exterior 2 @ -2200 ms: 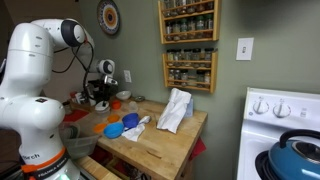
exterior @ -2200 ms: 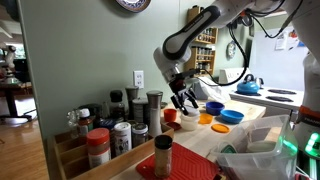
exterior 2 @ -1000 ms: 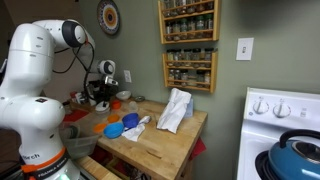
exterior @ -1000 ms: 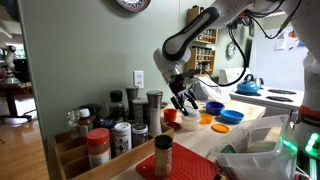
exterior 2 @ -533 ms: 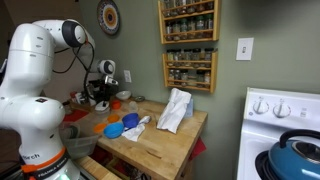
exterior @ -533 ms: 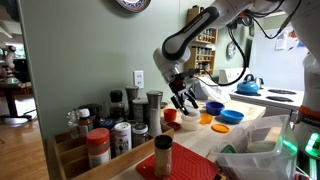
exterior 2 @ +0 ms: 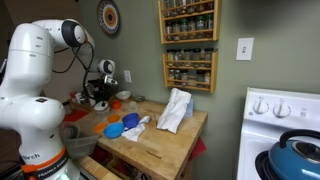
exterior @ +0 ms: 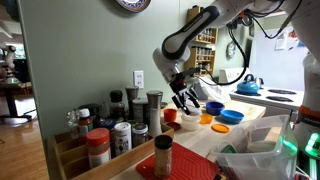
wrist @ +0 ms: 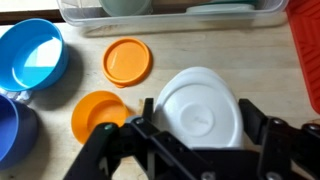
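Starting at the left edge of the wrist view, a light blue bowl [wrist: 35,55] sits on the wooden counter [wrist: 250,55], with a darker blue bowl [wrist: 12,135] just below it. Next comes a flat orange lid [wrist: 128,60], and beneath that a small orange bowl [wrist: 100,115], which lies close beside the left finger [wrist: 148,118]. In the middle, a white lid sits on top of a white container, between the fingers [wrist: 199,125]. The jaws stand wide apart, one on each side of the white lid, and they are most likely closed on it. Whether the fingers touch its rim cannot be told from this view. In an exterior view the gripper [exterior: 185,101] is at the white container [exterior: 187,123]. Farther right, a red edge [wrist: 308,50] runs along the border of the wrist view. A clear container [wrist: 170,12] spans the top.
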Action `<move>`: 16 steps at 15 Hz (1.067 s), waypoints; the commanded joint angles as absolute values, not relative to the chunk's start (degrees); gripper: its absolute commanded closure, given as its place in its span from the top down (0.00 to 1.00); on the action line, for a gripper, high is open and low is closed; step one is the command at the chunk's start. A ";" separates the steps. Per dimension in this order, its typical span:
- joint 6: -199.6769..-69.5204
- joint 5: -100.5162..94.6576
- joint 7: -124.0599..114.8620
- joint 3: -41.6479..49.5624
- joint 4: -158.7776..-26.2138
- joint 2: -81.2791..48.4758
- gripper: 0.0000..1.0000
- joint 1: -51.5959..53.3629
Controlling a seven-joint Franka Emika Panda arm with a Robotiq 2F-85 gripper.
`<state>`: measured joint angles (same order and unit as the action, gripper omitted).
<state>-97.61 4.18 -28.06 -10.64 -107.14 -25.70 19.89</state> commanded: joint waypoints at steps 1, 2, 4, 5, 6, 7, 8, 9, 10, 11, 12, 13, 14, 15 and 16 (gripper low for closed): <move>-96.64 3.73 -27.87 -10.32 -106.45 -26.24 0.81 20.61; -96.60 3.70 -27.89 -10.30 -106.40 -26.29 0.82 20.65; -96.51 3.67 -27.85 -10.26 -106.34 -26.35 0.90 20.67; -96.56 3.68 -27.84 -10.26 -106.32 -26.38 0.90 20.66; -96.60 3.66 -27.87 -10.25 -106.29 -26.44 0.93 20.67; -96.63 3.65 -27.87 -10.24 -106.26 -26.48 0.96 20.67; -96.65 3.66 -27.86 -10.24 -106.22 -26.53 0.93 20.67; -96.62 3.65 -27.84 -10.25 -106.20 -26.55 0.93 20.68; -96.60 3.64 -27.82 -10.25 -106.21 -26.58 0.93 20.69; -96.61 3.65 -27.83 -10.25 -106.23 -26.58 0.93 20.69; -96.65 3.68 -27.83 -10.25 -106.26 -26.60 0.93 20.68; -96.74 3.66 -27.86 -10.23 -106.26 -26.67 0.92 20.68; -96.90 3.63 -27.88 -10.18 -106.25 -26.75 0.92 20.66; -96.97 3.65 -27.87 -10.10 -106.24 -26.88 0.92 20.58; -96.96 3.65 -27.86 -10.06 -106.21 -26.95 0.92 20.54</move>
<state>-97.61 4.18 -28.06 -10.63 -107.08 -25.99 20.10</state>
